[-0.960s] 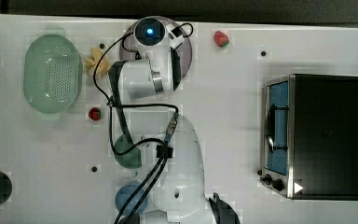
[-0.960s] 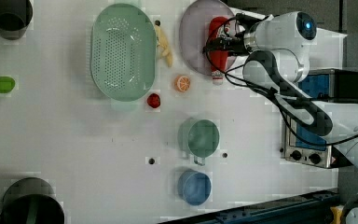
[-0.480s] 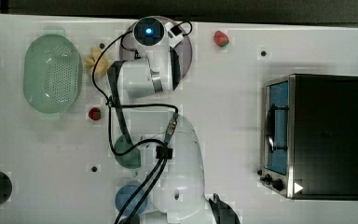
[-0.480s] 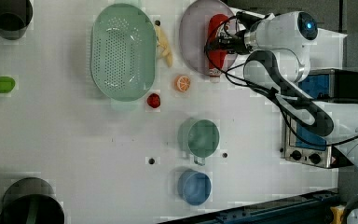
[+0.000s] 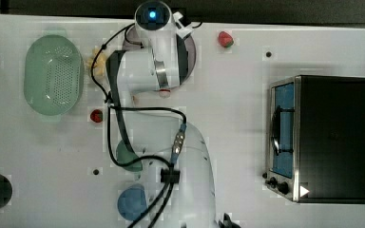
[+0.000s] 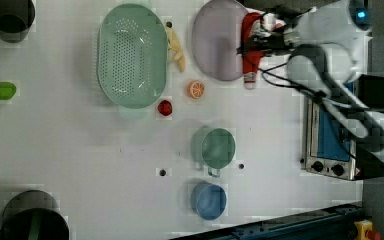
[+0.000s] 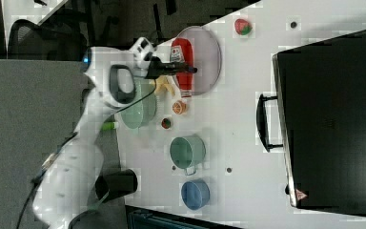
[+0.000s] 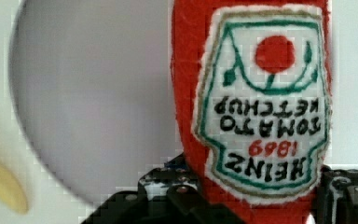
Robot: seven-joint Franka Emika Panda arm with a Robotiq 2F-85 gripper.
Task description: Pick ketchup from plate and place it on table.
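Flanking the ketchup [image 8: 256, 112], wrist-view hand [image 8: 247, 196] fingers.

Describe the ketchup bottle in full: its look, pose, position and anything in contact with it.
The ketchup is a slim red bottle that looks like soft fabric, with a stitched white label edged green reading Heinz Tomato Ketchup. It is held above one edge of the lilac-grey plate, its pale cap end reaching past the rim over the white table. The gripper straddles its body, a finger on each side.
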